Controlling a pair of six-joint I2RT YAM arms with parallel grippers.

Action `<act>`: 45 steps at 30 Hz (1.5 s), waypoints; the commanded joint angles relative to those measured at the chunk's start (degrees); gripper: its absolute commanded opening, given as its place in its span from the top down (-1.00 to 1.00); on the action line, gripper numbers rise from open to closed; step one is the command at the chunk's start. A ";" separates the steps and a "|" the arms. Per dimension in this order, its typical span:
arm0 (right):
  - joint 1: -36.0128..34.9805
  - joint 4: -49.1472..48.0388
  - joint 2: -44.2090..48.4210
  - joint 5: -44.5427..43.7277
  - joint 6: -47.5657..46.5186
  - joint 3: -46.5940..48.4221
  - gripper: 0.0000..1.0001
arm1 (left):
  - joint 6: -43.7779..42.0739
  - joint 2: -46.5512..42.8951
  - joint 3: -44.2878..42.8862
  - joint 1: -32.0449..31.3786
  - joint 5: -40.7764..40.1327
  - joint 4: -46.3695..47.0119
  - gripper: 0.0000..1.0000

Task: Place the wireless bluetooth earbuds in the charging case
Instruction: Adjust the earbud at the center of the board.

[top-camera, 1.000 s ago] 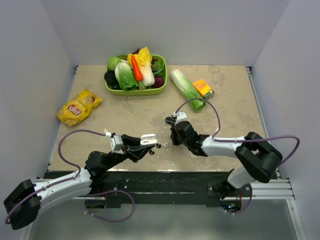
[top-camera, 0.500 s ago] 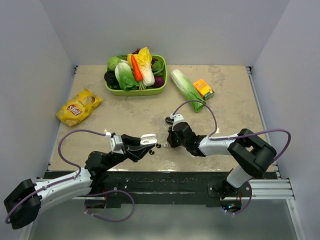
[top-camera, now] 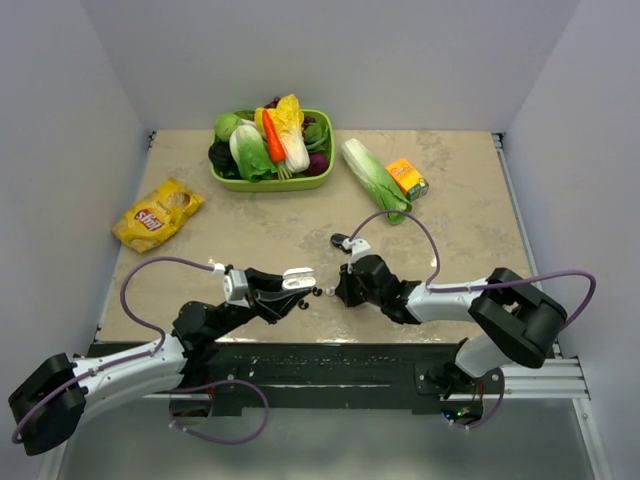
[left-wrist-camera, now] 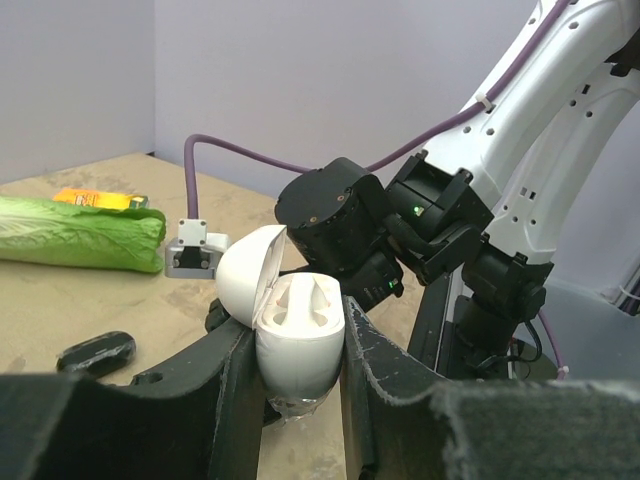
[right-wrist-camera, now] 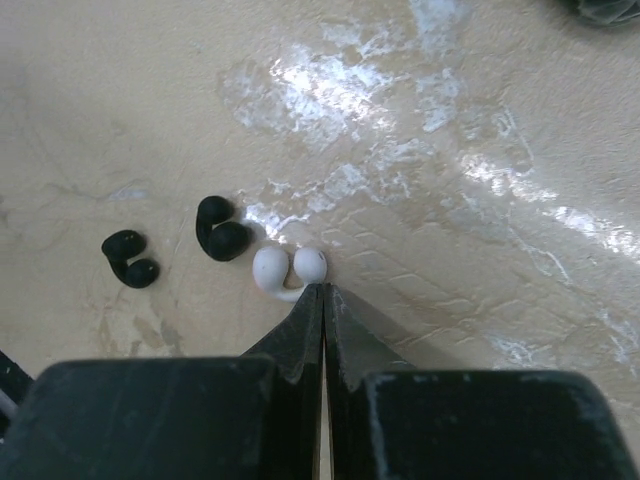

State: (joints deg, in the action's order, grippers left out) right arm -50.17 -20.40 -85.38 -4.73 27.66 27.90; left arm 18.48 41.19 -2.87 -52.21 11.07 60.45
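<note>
My left gripper is shut on the white charging case, held upright with its lid flipped open and both sockets showing empty. From above the case sits just left of my right gripper. In the right wrist view my right gripper is shut, its tips down on the table and touching a white earbud. I see nothing between the fingers. Two black earbuds lie loose to the left of it.
A dark oval object lies on the table behind and right of the case. At the back stand a green basket of vegetables, a napa cabbage and an orange carton. A yellow chips bag lies far left.
My right gripper has closed fully and slid a little nearer, down to the earbuds. The left arm has held the case still.
</note>
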 commanded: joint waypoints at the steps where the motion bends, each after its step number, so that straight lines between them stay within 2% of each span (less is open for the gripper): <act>1: -1.68 -1.13 1.27 1.57 0.64 -0.39 1.00 | 0.59 1.08 7.62 -0.18 -0.26 5.73 1.00; 9: -3.44 -0.78 0.66 1.57 0.90 0.40 0.99 | 0.94 0.82 7.71 -0.27 -0.17 5.47 1.00; 12: -3.53 1.50 4.50 -1.76 1.69 0.23 0.93 | 0.86 0.65 7.71 -0.27 0.00 5.21 1.00; 13: -3.79 2.03 5.83 -2.12 1.43 -0.12 0.86 | 0.86 0.21 7.62 -0.27 -0.08 4.77 1.00; 14: -3.88 3.17 7.24 -2.12 0.30 -0.21 0.68 | 0.77 0.03 7.62 -0.27 0.00 4.42 1.00; 16: -4.14 4.40 10.13 -0.90 -1.46 0.13 0.47 | 0.59 -0.67 7.71 -0.27 -0.26 3.72 1.00; 17: -4.14 5.02 10.76 -0.37 -3.12 0.22 0.28 | 0.51 -0.85 7.62 -0.27 -0.35 3.63 1.00; 20: -4.14 6.69 10.33 2.70 -6.73 2.06 0.13 | 0.33 -1.02 7.62 -0.27 -0.44 3.54 1.00; 26: -4.14 7.31 3.92 6.14 -9.29 6.02 0.21 | 0.59 -0.50 7.62 -0.35 -0.08 3.80 1.00; 45: -4.14 7.48 -3.12 4.82 -10.70 10.16 0.25 | 0.33 -0.85 8.41 -0.35 -0.08 3.89 1.00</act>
State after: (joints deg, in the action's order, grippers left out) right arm -54.02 -12.75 -87.81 -0.36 17.78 36.18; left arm 18.94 40.71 -2.87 -52.21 11.11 61.21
